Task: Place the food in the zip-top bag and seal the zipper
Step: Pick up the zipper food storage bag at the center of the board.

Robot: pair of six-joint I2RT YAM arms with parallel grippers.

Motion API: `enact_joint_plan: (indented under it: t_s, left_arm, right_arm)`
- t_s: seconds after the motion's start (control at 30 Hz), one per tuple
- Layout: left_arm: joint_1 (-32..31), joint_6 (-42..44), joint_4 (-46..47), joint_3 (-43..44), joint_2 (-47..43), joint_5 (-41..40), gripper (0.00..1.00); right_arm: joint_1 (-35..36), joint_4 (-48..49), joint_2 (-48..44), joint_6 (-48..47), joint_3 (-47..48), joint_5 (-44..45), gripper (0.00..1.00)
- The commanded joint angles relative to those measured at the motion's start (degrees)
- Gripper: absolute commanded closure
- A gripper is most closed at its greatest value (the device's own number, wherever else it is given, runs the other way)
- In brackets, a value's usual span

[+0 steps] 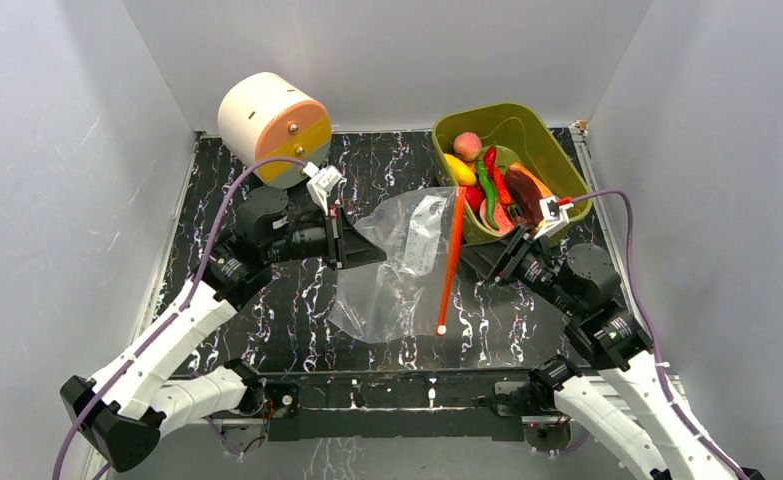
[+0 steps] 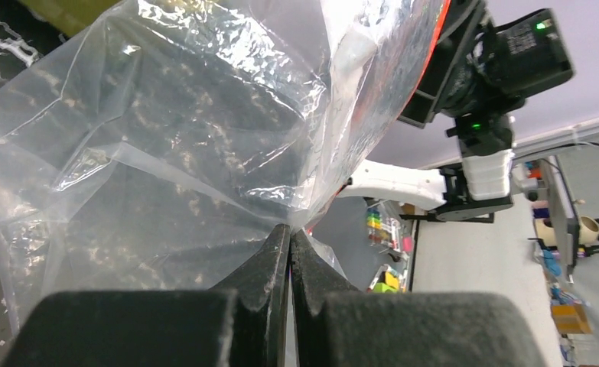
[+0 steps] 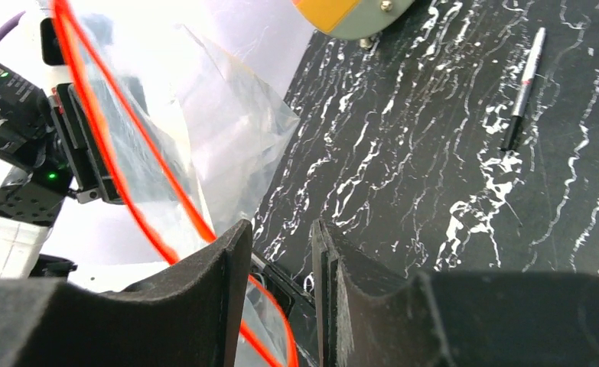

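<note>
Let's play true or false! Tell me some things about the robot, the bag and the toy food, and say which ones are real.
1. The toy food is already inside the zip-top bag. False: it sits in the olive-green tub.
2. The left gripper is pinching the bag. True.
3. The zipper is blue. False: it is orange-red.
4. A red chili lies in the tub. True.
5. The right gripper holds a peach. False: its jaws stand apart, holding no food.
</note>
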Motion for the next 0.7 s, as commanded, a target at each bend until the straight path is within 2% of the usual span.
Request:
enact_joint_plan:
  t_s: [0.0,0.13,0.23,0.43,0.67]
  left_arm:
    - [0.17,-4.45,6.03,-0.88,-0.64,5.26,1.00]
    - [0.17,-4.58,6.65,-1.68,-1.14,4.46,1.00]
    - [0.17,-3.79,5.88,-2.02,-1.40,3.48,1.00]
    - [0.14,-3.84,6.38,-2.81,-1.98,3.05,1.00]
    - [0.17,-4.43,7.59,-3.11,-1.58,3.47,1.00]
  right_arm:
    - [-0.15,8.31,0.64,0.89,-1.27,-5.17,0.67]
    - [-0.12,13.34,0.32,3.33,-3.13,-9.50,0.67]
    - [-0.12,13.86,-0.51,3.14,-3.61,-9.42,0.67]
    - [-0.12,0.69,-1.30,-2.29,3.62,0.32,0.67]
    - [-0.19,3.91,-6.57,-1.10,2.72,2.44,0.64]
